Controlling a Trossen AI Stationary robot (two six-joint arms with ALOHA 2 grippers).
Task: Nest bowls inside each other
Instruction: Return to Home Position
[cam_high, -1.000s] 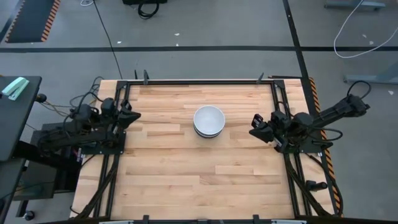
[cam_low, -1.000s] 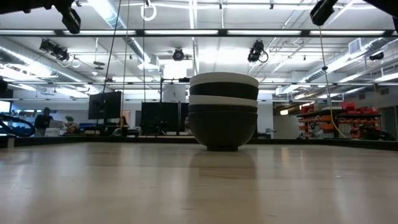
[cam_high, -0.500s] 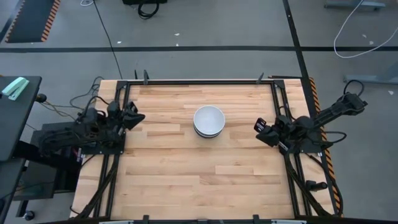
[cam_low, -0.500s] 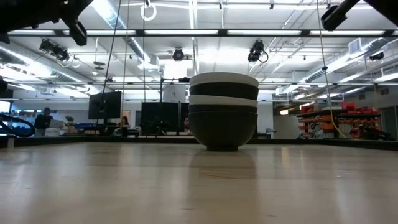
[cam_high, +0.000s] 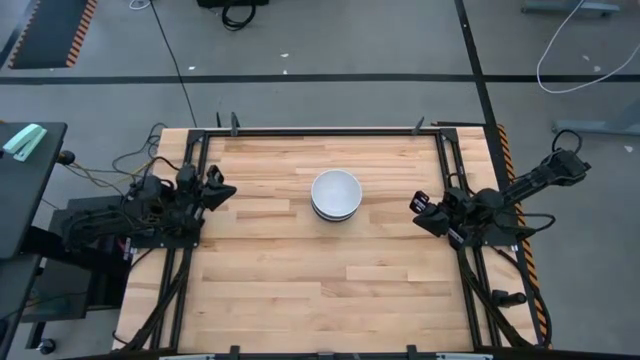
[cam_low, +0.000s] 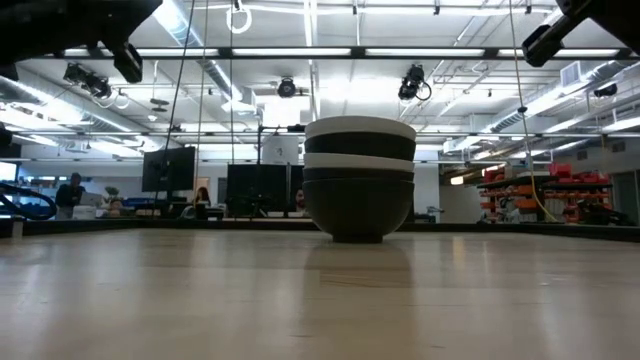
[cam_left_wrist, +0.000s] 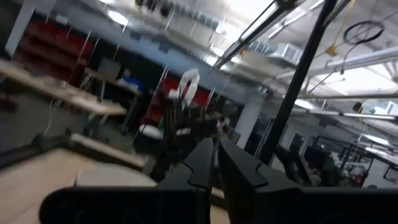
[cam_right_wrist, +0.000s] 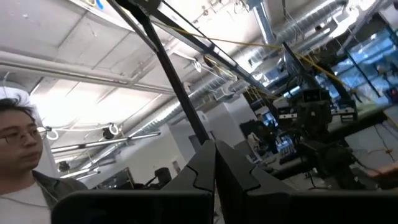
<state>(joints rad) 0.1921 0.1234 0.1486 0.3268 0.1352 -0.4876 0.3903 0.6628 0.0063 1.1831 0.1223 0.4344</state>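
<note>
The bowls stand nested in one stack (cam_high: 335, 194) at the middle of the table, a white bowl on top. The low view shows the stack (cam_low: 358, 180) with black and white rims in layers and its black bottom bowl resting by its foot on the wood. My left gripper (cam_high: 228, 189) waits shut near the table's left edge. My right gripper (cam_high: 416, 207) waits shut near the right edge. Both are well clear of the stack. The wrist views show each pair of fingers closed together: left gripper (cam_left_wrist: 216, 152), right gripper (cam_right_wrist: 215, 155).
The wooden tabletop (cam_high: 300, 270) lies bare around the stack, framed by black rails (cam_high: 320, 130). A person (cam_right_wrist: 22, 155) shows beyond the table in the right wrist view. More people and workbenches stand far off in the room (cam_low: 70, 190).
My right gripper has drawn back a little toward the table's right edge. My left gripper has shifted slightly toward the table's right and sunk a bit. The stack of bowls has stayed still.
</note>
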